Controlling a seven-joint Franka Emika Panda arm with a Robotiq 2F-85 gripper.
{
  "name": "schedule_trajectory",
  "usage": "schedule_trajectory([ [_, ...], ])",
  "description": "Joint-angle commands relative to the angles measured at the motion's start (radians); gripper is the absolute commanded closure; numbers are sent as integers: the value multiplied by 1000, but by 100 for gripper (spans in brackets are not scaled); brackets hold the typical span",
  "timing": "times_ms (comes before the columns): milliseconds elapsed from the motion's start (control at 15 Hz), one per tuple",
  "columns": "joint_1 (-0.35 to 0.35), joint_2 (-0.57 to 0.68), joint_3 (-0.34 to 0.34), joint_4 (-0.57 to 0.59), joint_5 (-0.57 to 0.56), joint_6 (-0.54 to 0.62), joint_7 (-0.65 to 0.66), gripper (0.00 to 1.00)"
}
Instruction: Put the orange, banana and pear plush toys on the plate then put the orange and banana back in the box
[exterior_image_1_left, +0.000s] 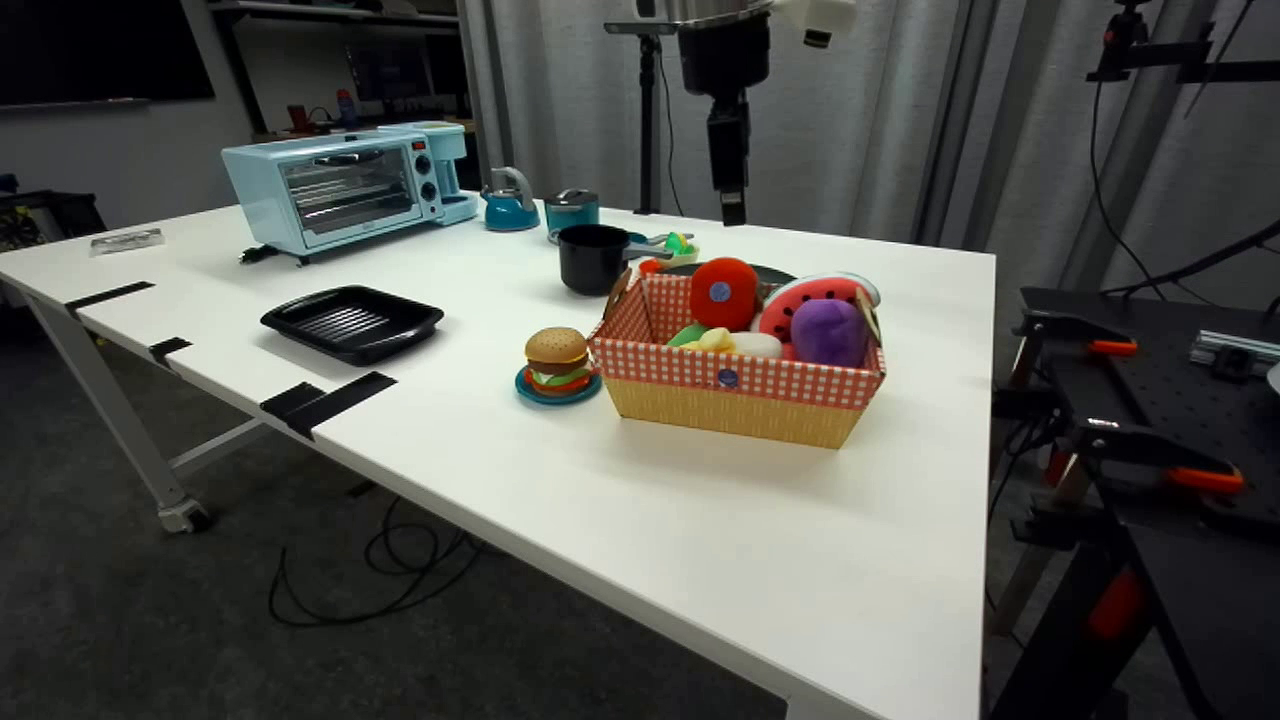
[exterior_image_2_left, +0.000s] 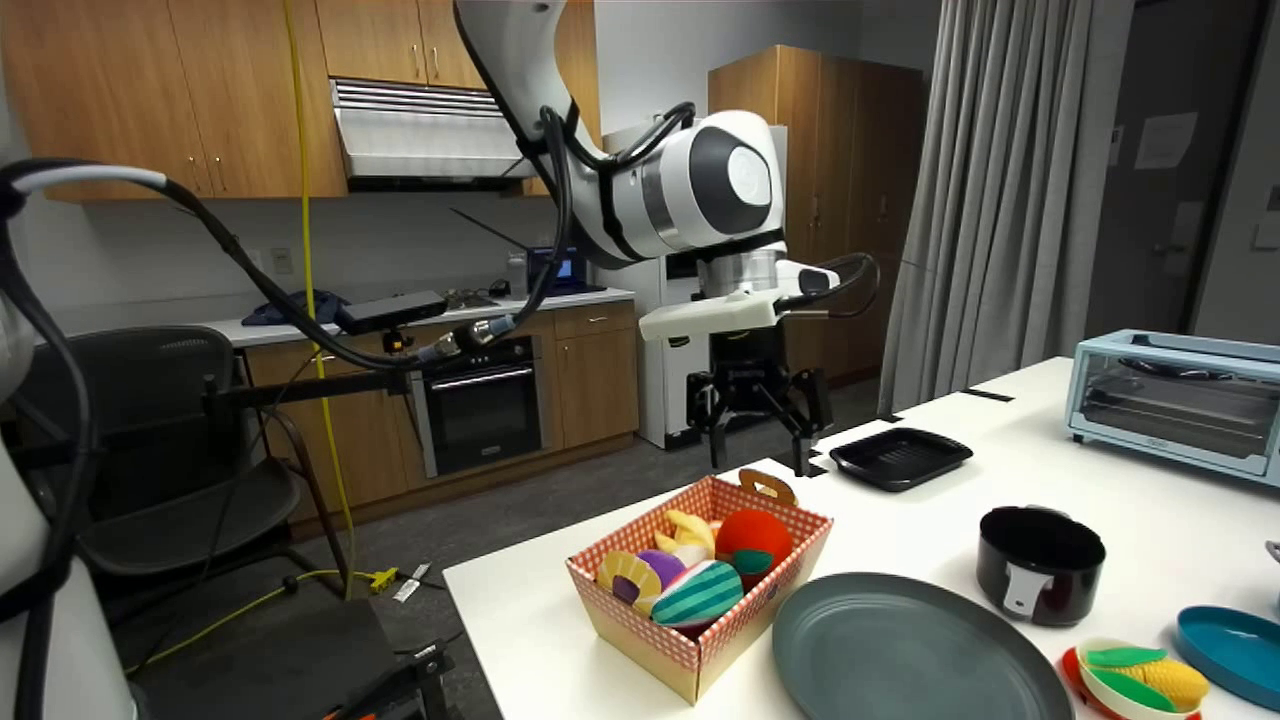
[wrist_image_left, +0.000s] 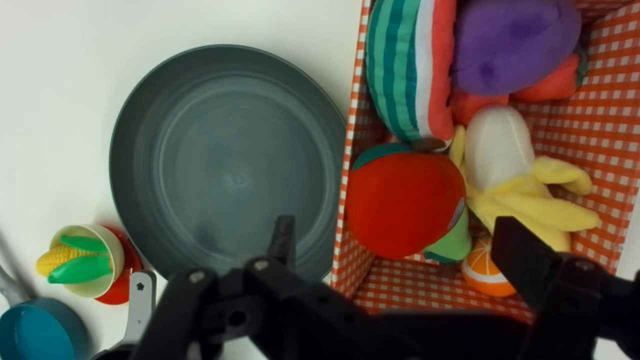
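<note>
Nearest in the wrist view we have the end effector (wrist_image_left: 397, 235) at six o'clock, jaws spread wide and gripping nothing; in both exterior views we see it hang above the table (exterior_image_1_left: 800, 540). Below it, toward three o'clock, lies the box (wrist_image_left: 612, 130), lined in red-and-white check. Uppermost inside we see a red round plush (wrist_image_left: 405, 205) just past three, a watermelon slice (wrist_image_left: 407, 70) at one and a purple plush (wrist_image_left: 515, 47) at two. The banana (wrist_image_left: 530, 200), peel open, lies at three; the pear (wrist_image_left: 452, 240), partly hidden by the red round plush, and the orange (wrist_image_left: 485, 272) lie just beside each other at four. Outside the box, at nine, we find a round gray dish (wrist_image_left: 240, 165).

In an exterior view, reckoning from the box, we see a toy burger (exterior_image_1_left: 557, 345) just beside it at nine o'clock. Farther out that way, well apart, rests the black square plate (exterior_image_1_left: 350, 325). Farthest, at ten, we see a light-blue toaster oven (exterior_image_1_left: 330, 190).
</note>
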Motion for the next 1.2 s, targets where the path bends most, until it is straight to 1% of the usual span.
schedule_trajectory([
  [0, 5, 80, -16, 61, 6, 26, 35, 0],
  [533, 17, 191, -25, 92, 17, 29, 74, 0],
  [1133, 20, 243, -24, 134, 32, 16, 66, 0],
])
